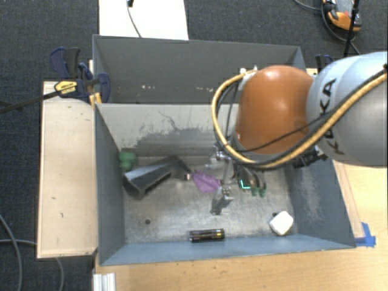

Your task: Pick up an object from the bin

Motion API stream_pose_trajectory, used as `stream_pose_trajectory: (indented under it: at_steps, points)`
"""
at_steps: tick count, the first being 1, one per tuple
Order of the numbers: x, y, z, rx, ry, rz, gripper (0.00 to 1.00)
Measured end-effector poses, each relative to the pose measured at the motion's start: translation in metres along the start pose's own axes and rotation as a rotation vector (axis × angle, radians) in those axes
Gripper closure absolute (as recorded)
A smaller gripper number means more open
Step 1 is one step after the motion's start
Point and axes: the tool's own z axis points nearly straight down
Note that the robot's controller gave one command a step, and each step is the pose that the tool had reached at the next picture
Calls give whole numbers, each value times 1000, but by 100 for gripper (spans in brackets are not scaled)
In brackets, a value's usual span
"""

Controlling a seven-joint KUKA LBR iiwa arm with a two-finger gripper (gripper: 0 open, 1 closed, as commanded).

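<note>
Camera view, from above: you look down into the grey metal bin point(182, 65), and the arm point(357, 102) comes in from your right.
Arm: its orange cover point(273, 111) hangs over the bin's right half, with yellow and black cables point(216, 111) looped round its left side.
Gripper: you find the gripper point(219, 206) below the cover, thin and metallic, low over the middle of the bin floor.
Pincer state: you cannot tell here whether it is spread or pressed together, and you see nothing clearly held in it.
Nearest thing: a small purple piece point(205, 182), flat and irregular, lies on the floor just left of the gripper and a little towards the back wall. Whether they touch, you cannot tell.
Left of it: a dark grey scoop-shaped thing point(148, 176) lies on its side, its narrow end pointing at the purple piece.
Left corner: a green lump point(127, 159) sits against the left wall, just behind the scoop's wide end.
Front: a dark battery point(207, 235) lies flat along the front wall, near the gripper but apart from it.
Right front: a white block point(281, 223) rests well apart from the battery.
Right of gripper: a small teal-green thing point(257, 190) sits under the cover's edge, its shape too small for you to make out.
</note>
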Motion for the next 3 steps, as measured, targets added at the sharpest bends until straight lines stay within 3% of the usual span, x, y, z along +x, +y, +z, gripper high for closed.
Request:
stream_pose_trajectory:
  at_steps: [1, 2, 3]
  points:
    - [-2, -1, -4, -1, -8, 4, 0]
    - [-19, 48, 43, 0, -11, -122, 0]
    - [-57, 66, 58, -1, -8, -61, 0]
